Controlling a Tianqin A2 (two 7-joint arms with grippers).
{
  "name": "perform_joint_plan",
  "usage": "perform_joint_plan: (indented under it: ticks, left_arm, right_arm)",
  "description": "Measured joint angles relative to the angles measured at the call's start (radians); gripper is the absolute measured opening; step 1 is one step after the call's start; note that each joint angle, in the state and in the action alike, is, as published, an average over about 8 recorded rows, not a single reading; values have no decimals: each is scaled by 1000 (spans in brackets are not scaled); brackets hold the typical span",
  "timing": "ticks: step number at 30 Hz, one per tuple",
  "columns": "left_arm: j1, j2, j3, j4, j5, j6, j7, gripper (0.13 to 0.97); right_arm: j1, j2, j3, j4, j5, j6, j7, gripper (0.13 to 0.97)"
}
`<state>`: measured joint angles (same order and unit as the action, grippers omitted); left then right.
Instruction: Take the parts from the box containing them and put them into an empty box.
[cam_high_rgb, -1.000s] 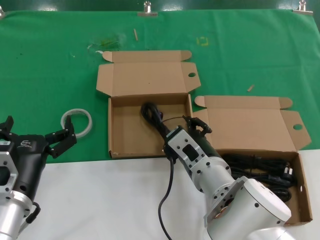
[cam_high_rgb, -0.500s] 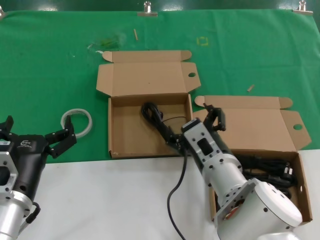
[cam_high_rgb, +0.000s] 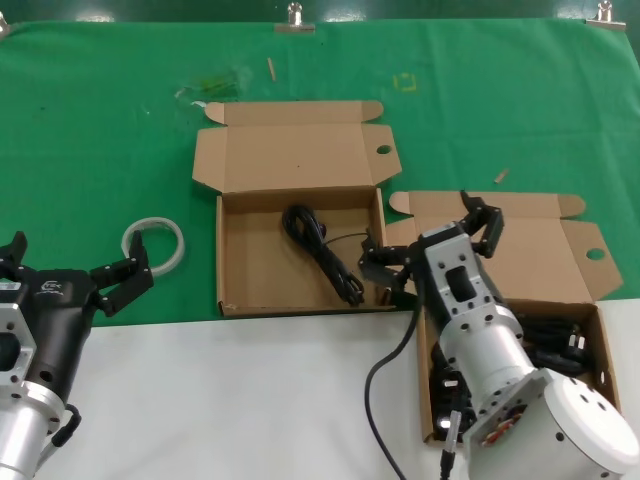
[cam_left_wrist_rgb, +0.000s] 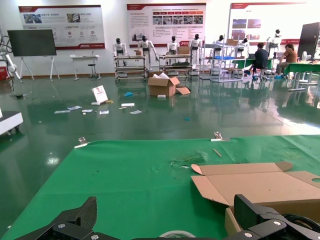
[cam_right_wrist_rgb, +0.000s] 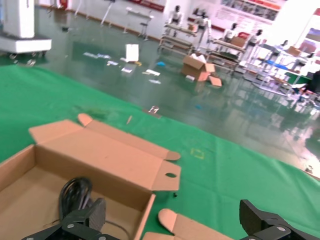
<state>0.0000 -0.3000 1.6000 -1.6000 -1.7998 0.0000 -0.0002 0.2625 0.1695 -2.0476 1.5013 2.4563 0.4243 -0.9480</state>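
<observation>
Two matching brown cardboard boxes lie open, the left on the green cloth, the right on the white table. The right box (cam_high_rgb: 608, 400) holds a heap of black cable parts (cam_high_rgb: 548, 345), partly hidden by my right arm. One black coiled cable (cam_high_rgb: 320, 250) lies in the left box (cam_high_rgb: 260, 275), which shows again in the right wrist view (cam_right_wrist_rgb: 105, 155) with its cable (cam_right_wrist_rgb: 72, 192). My right gripper (cam_high_rgb: 432, 240) (cam_right_wrist_rgb: 172, 225) hangs open and holds nothing. It is over the right box's lid, beside the wall between the boxes. My left gripper (cam_high_rgb: 70, 262) (cam_left_wrist_rgb: 167, 225) is parked open at the near left.
A white tape ring (cam_high_rgb: 155, 243) (cam_left_wrist_rgb: 176, 233) lies on the cloth just beyond my left gripper. A white strip of table (cam_high_rgb: 220, 400) runs along the near edge. My right arm's black cord (cam_high_rgb: 385, 370) dangles over it. Small wood scraps (cam_high_rgb: 270, 68) lie at the back.
My right gripper has pulled out of the left box and swung right to the other box's lid, fingers spread. The cable stays lying in the left box. The left arm is still.
</observation>
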Motion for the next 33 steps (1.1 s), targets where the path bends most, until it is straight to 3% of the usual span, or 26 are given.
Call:
perform_joint_plan:
  ticks: [10,33]
  left_arm:
    - [0,0,0,0,0,0,0,965]
    - [0,0,0,0,0,0,0,965]
  right_arm:
    - [-51,0,86,19,-126,-82,183,950]
    - [-168,0,286,63,-419,-270,604,966]
